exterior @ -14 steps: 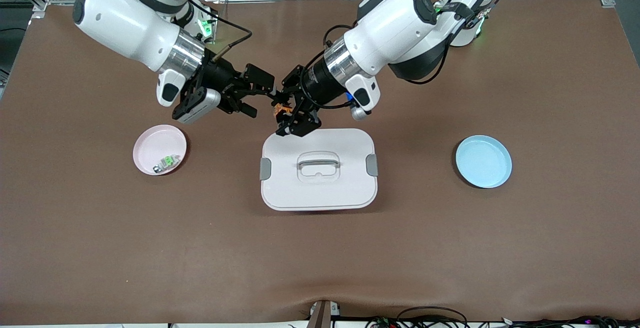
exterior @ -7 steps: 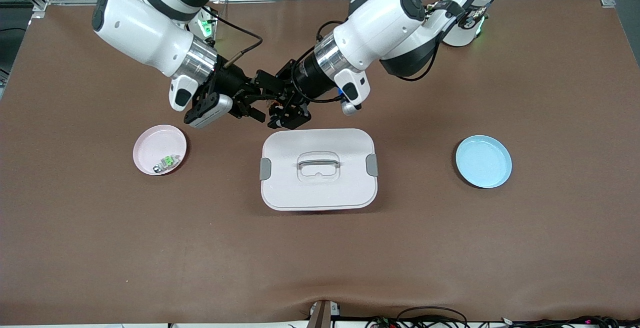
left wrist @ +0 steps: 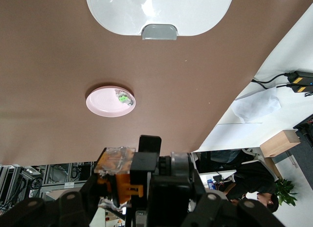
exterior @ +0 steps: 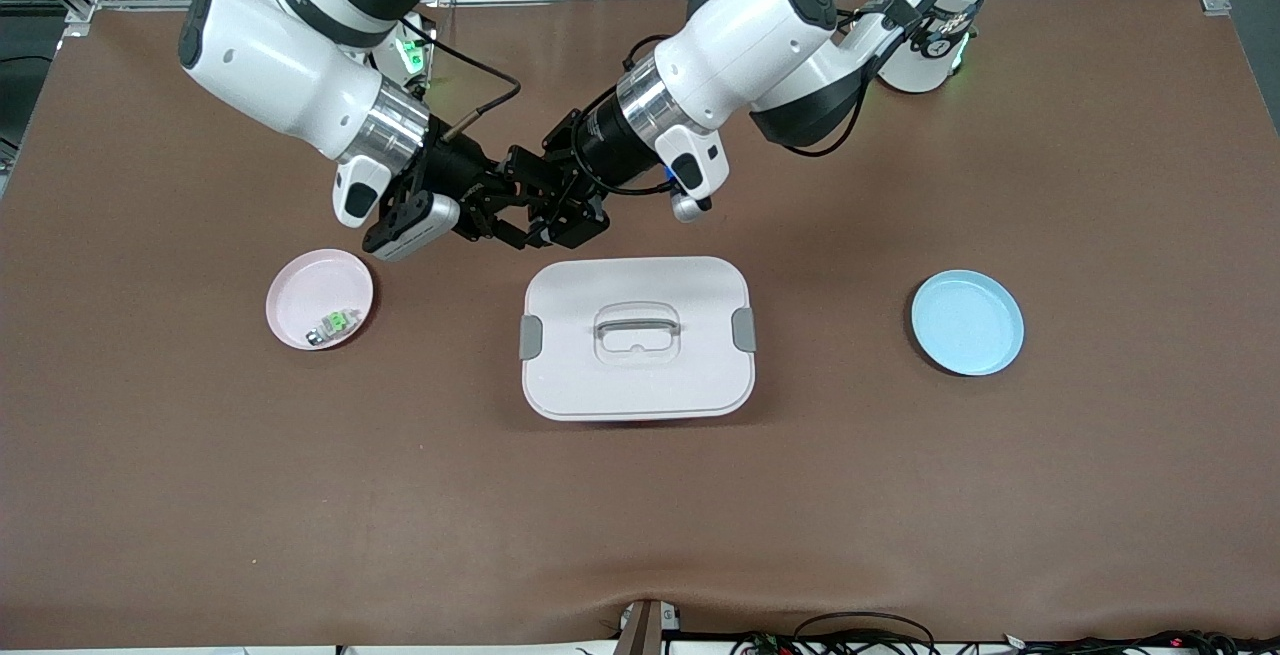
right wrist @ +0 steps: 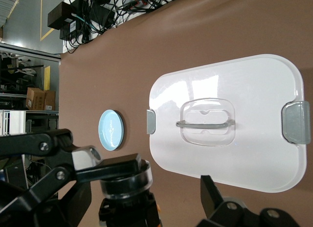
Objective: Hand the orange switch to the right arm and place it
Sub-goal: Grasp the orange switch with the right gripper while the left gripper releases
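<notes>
Left pincer (exterior: 560,218) now meeting right pincer (exterior: 507,210)

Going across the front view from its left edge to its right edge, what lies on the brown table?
Pink dish holding the green-and-clear part → white lidded box → blue dish.

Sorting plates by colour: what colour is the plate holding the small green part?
Pink plate, clearest in the front view.

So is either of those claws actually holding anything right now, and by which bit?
The left gripper holds the orange switch, clamped on its orange body, over the table. The right gripper is open beside it, not gripping yet.
</notes>
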